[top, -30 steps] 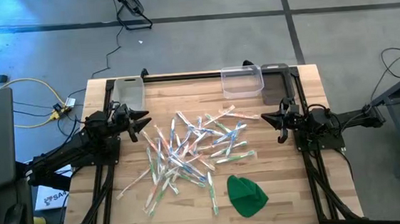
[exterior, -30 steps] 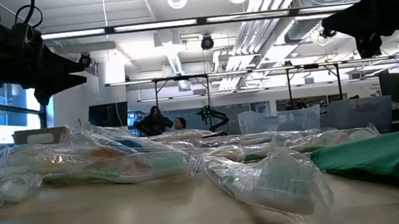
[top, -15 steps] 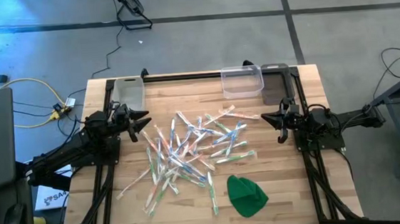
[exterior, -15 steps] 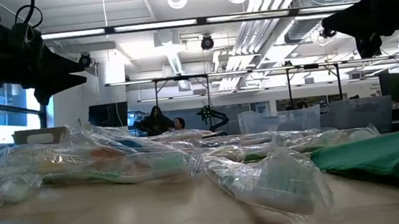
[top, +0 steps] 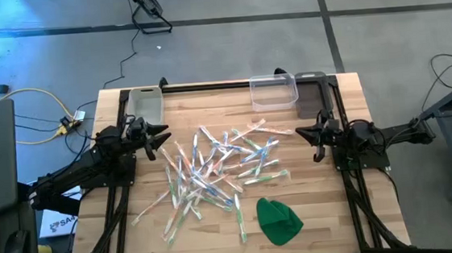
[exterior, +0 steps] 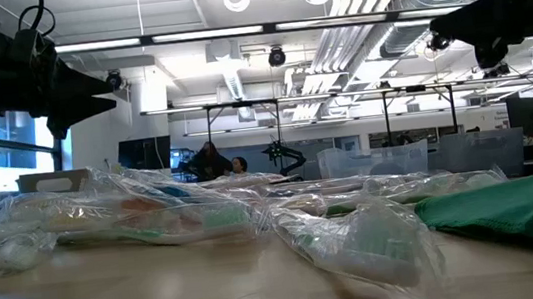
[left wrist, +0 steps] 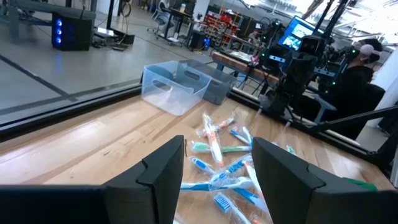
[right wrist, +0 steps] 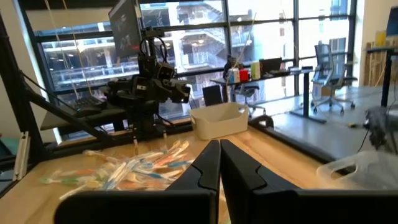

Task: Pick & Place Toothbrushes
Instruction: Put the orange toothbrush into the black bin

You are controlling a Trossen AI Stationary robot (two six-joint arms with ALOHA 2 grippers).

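Toothbrushes [top: 213, 172] heaped mid-table. Left gripper [top: 161, 140] hovers at heap's left edge, fingers apart; right gripper [top: 312, 136] at its right, fingers together. Risk: tangled wrappers, several lifted at once.

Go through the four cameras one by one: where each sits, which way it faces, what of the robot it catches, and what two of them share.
High view: overhead, slanting down; both arms flank the toothbrushes.
Low view: table height, facing the room; toothbrushes close, arms above.
Left wrist view: past the left gripper, fingers apart, toward the clear bin.
Right wrist view: past the right gripper, fingers together, toward the left arm.
Shared: both wrist views show the toothbrush pile.
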